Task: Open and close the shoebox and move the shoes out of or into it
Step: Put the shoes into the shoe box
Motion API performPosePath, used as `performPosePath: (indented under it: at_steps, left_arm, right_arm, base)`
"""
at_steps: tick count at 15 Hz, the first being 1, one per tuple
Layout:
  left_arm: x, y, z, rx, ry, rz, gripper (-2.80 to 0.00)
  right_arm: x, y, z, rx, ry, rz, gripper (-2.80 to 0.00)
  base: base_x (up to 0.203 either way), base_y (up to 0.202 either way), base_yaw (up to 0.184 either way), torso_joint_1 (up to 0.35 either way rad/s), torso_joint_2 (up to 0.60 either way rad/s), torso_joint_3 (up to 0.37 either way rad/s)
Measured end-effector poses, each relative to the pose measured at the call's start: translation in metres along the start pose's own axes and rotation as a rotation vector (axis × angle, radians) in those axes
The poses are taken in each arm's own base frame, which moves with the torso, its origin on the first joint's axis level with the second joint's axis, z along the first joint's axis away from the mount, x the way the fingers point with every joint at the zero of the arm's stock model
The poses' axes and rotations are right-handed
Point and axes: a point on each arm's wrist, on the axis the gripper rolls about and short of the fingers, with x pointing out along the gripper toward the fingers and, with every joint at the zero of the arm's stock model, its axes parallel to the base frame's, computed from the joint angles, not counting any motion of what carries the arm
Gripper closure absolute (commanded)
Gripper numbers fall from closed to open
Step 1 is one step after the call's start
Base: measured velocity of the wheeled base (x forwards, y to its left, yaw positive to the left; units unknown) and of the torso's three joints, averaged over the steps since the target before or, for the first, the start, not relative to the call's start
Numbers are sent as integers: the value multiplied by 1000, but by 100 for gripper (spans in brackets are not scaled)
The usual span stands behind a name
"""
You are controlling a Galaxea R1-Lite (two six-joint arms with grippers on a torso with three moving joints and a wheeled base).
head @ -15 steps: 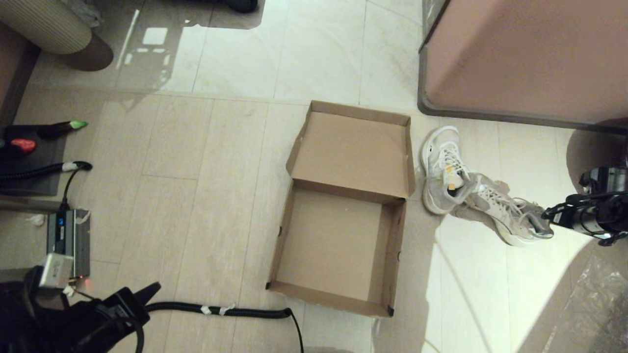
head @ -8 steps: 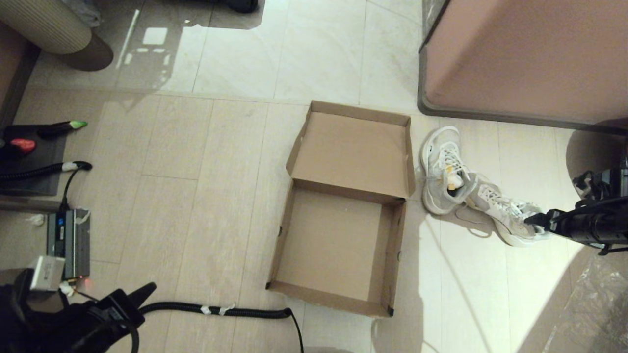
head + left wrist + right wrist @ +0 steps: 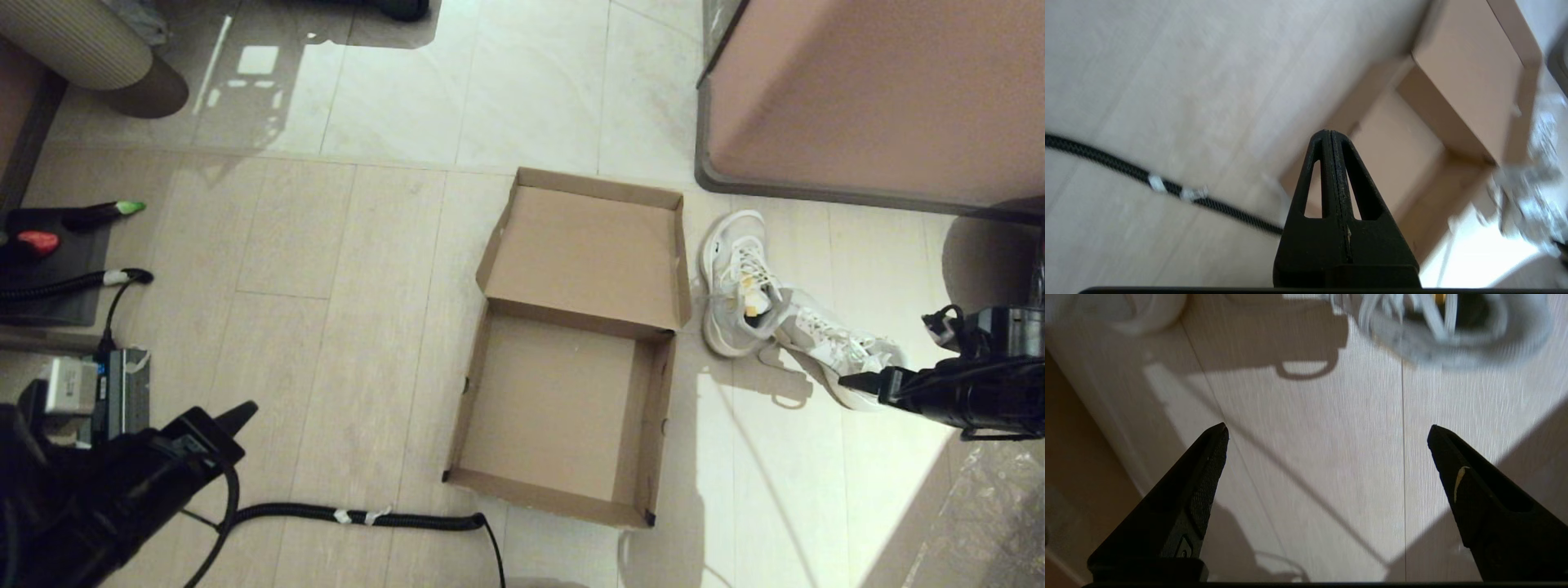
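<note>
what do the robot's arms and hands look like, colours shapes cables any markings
Both are black. The left hand has tapered triangular fingers with long slot cut-outs; its arm is bulky, with a black cable looping off it. The right hand has two pointed wedge fingers, one faced with a textured pad, the other bearing a small pale mark. Its arm is slim and cylindrical, with cabling on top.

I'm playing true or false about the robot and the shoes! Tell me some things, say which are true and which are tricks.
1. The shoebox is open and nothing is in it. True.
2. Both shoes are inside the shoebox. False: they lie on the floor beside it, on the robot's right.
3. The right gripper is holding a shoe. False: its fingers are spread wide and hold nothing.
4. The left gripper is shut. True.
5. A black cable lies on the floor near the shoebox. True.
</note>
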Motion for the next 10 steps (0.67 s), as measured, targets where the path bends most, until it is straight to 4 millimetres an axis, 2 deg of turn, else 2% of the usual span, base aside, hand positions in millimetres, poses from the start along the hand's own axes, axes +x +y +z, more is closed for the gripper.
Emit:
performPosePath:
  at_steps: [3,5,10]
  left_arm:
    - [12,2,2,-3,4,26,0]
    - [16,5,-2,-5,24,41,0]
    - [19,9,-7,-6,53,63,0]
  right_arm:
    - [23,-6,18,-31,-104,13,-280]
    - [31,-9,20,-40,-112,11,-280]
    - [51,-19,0,-41,-38,-5,-280]
  base:
    - [0,0,0,0,0,0]
    - [0,0,0,0,0,0]
    - [0,0,0,0,0,0]
